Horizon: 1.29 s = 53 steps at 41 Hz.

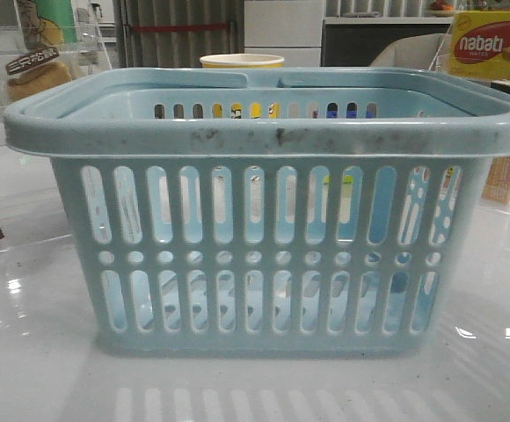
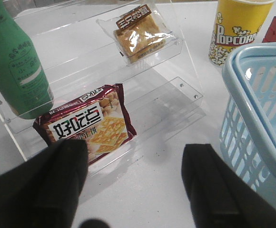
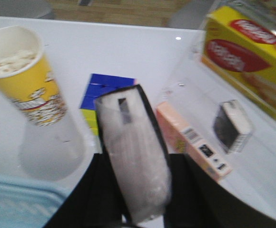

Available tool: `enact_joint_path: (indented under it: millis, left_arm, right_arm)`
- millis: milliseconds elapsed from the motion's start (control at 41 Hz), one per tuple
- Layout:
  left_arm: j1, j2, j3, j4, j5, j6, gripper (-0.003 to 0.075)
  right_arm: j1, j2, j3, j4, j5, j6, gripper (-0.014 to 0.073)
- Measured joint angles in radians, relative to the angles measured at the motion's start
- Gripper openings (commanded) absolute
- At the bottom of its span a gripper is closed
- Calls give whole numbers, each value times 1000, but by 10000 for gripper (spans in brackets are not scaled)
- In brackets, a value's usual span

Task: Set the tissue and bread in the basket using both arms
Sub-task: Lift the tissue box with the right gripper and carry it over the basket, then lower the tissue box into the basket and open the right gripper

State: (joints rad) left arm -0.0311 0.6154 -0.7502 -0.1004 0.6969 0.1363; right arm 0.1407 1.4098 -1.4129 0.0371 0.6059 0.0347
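The pale blue basket [image 1: 264, 132] fills the front view; neither gripper shows there. In the right wrist view my right gripper [image 3: 138, 190] is shut on the tissue [image 3: 133, 156], a whitish pack with a black edge. It hangs above the table beside the basket's rim [image 3: 14, 199]. The bread [image 2: 139, 33], golden-brown in clear wrap, lies on the upper step of a clear acrylic shelf [image 2: 176, 90], and its edge shows in the front view [image 1: 35, 75]. My left gripper [image 2: 135, 185] is open and empty, low over the table in front of that shelf, with the basket [image 2: 257, 95] beside it.
On the left shelf stand a green bottle [image 2: 16, 61] and a dark red cracker pack [image 2: 88, 123]. A popcorn cup [image 3: 24, 76] and a coloured cube [image 3: 104, 92] sit behind the basket. On the right are a yellow nabati box [image 3: 247, 57], a pink box [image 3: 192, 137] and a small dark-and-white pack [image 3: 231, 124].
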Motion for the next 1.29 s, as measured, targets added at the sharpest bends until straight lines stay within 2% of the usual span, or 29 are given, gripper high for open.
enact_joint_path:
  millis: [244,488,585,634,780,854,1122,1293]
  left_arm:
    - [0,0,0,0,0,0,488]
    - [0,0,0,0,0,0,488]
    - [0,0,0,0,0,0,488]
    - [0,0,0,0,0,0,488]
    - [0,0,0,0,0,0,488]
    - [0,0,0,0,0,0,488]
    - [0,0,0,0,0,0,488]
    - [0,0,0,0,0,0,488]
  right_arm:
    - [262,15,0,10,74,0,215]
    - [406,84,0,23,117,0,218]
    - [424,122,0,23,124,0,227]
    - [429,140,0,23,124,0,258]
    - [429,174,0,23,127,0,439]
    - [429,181,0,23,127,0,494]
    - [429,164,0,23,135,0,500]
    - [429,79,0,23,178,-35,500]
